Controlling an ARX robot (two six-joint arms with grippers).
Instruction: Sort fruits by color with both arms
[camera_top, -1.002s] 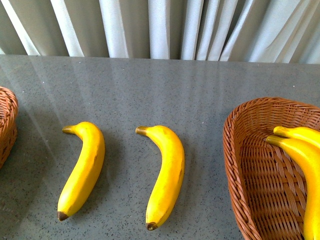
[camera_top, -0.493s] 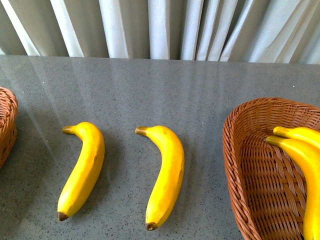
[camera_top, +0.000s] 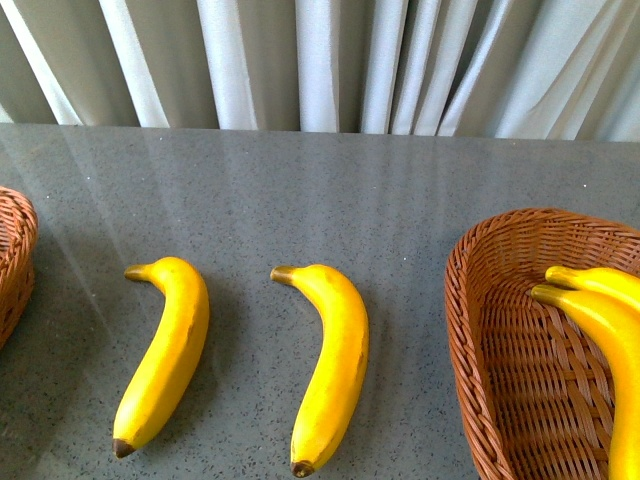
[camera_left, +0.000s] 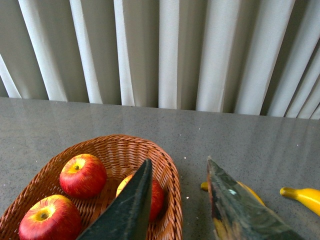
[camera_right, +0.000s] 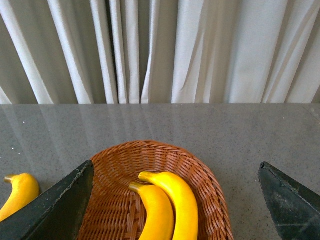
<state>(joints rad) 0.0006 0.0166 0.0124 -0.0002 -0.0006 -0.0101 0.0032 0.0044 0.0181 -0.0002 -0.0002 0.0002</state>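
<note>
Two yellow bananas lie on the grey table in the front view, a left banana and a middle banana. Two more bananas lie in the right wicker basket; they also show in the right wrist view. In the left wrist view, three red apples lie in the left wicker basket. My left gripper is open and empty above that basket's rim. My right gripper is open wide and empty above the banana basket. Neither arm shows in the front view.
The left basket's edge shows at the front view's left border. Pale curtains hang behind the table's far edge. In the left wrist view two bananas lie on the table beside the apple basket.
The front view has shifted: table, bananas and baskets all sit slightly lower in the picture than before. The bananas keep their places relative to each other.
</note>
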